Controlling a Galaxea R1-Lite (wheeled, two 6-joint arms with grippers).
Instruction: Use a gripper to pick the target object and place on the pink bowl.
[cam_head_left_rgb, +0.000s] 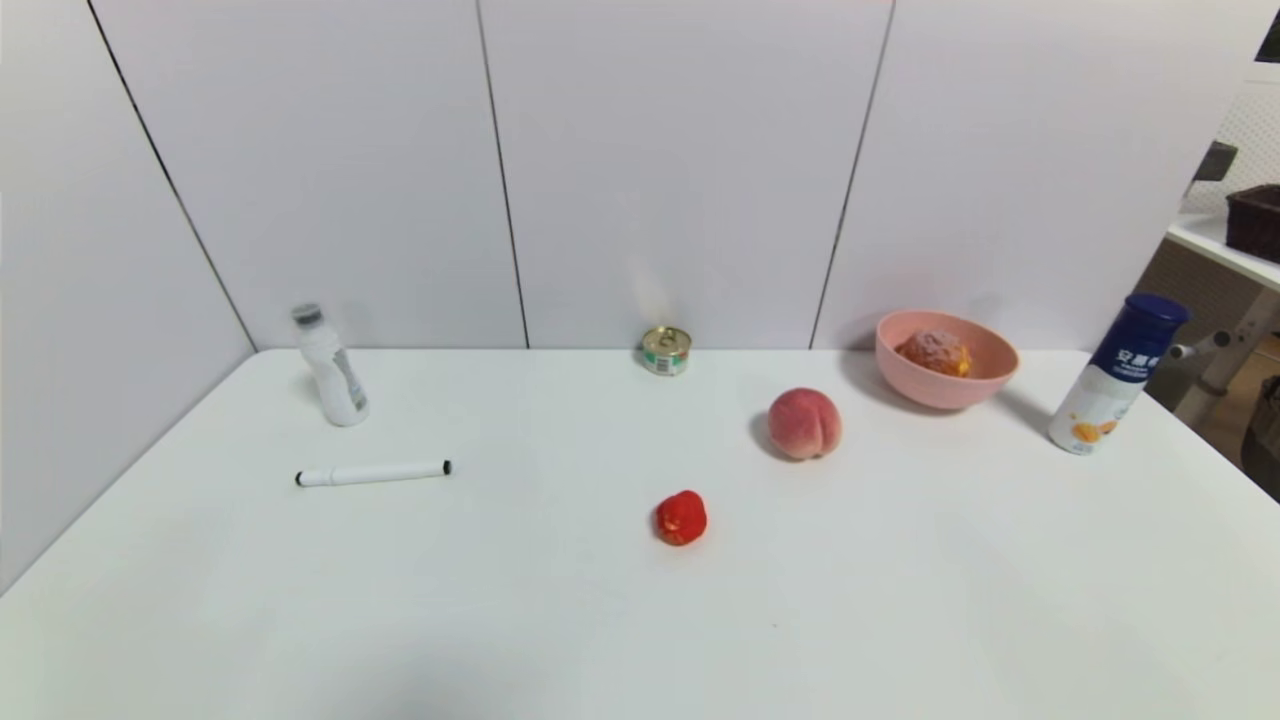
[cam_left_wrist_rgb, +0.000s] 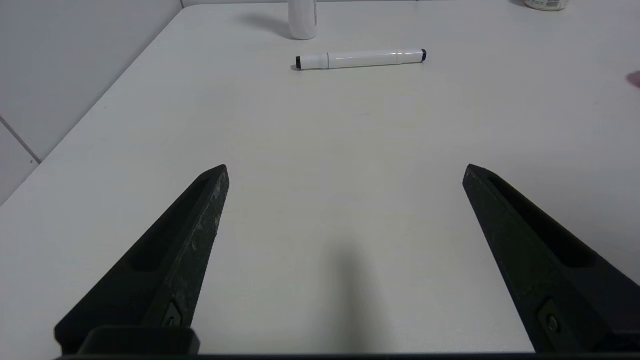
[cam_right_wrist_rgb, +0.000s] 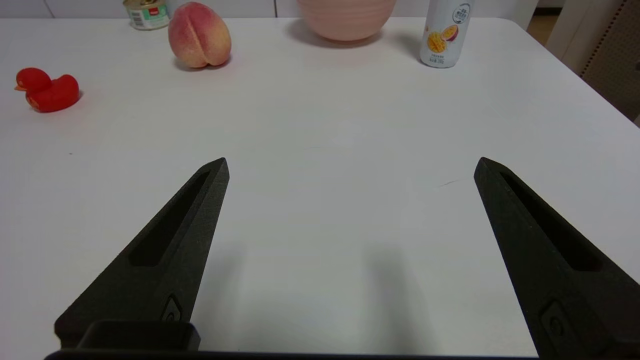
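One crusty round bun (cam_head_left_rgb: 934, 353), smooth pink bowl (cam_head_left_rgb: 990, 381)

The blue-capped white bottle (cam_head_left_rgb: 1115, 375) carries white Chinese characters on its blue upper band, reading roughly "安慕"; the rest is too small to read. In the right wrist view its label shows printed fruit and tiny illegible text. The small can's (cam_right_wrist_rgb: 146, 12) red-and-green label is unreadable.
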